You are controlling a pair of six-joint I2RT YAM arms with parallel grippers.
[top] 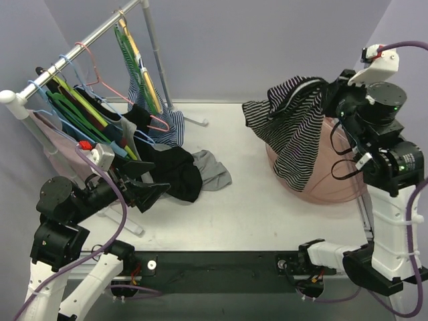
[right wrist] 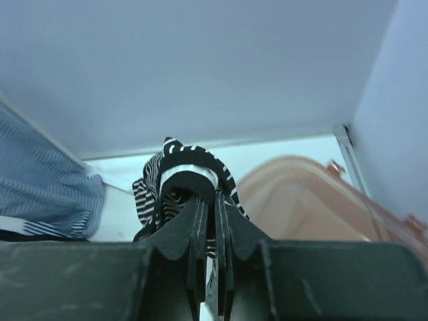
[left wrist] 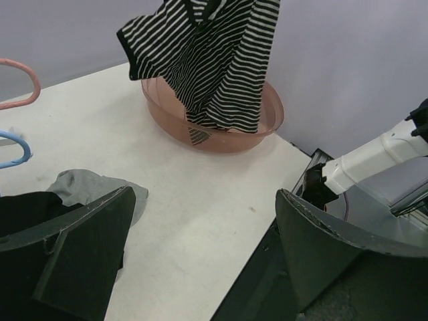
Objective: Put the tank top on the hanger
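Observation:
The tank top [top: 294, 134], finely striped in black and white, hangs limp over the pink basin [top: 338, 180] at the right. My right gripper [top: 326, 100] is shut on its upper edge. In the right wrist view the dark-edged fabric [right wrist: 189, 167] bulges over the closed jaws of that gripper [right wrist: 210, 200]. A bright-green hanger [top: 124, 41] hangs on the rail at the upper left, beside a yellow one. My left gripper [top: 144, 186] stands open at the left, above a black cloth, holding nothing. Its view shows the tank top [left wrist: 214, 60] dangling into the basin [left wrist: 271, 124].
The metal rail [top: 80, 47] carries several more hangers, green [top: 67, 110], pink [top: 90, 67] and blue, and a blue-and-white striped garment [top: 170, 124]. A black cloth [top: 177, 170] and a grey cloth [top: 214, 170] lie on the table under the rail.

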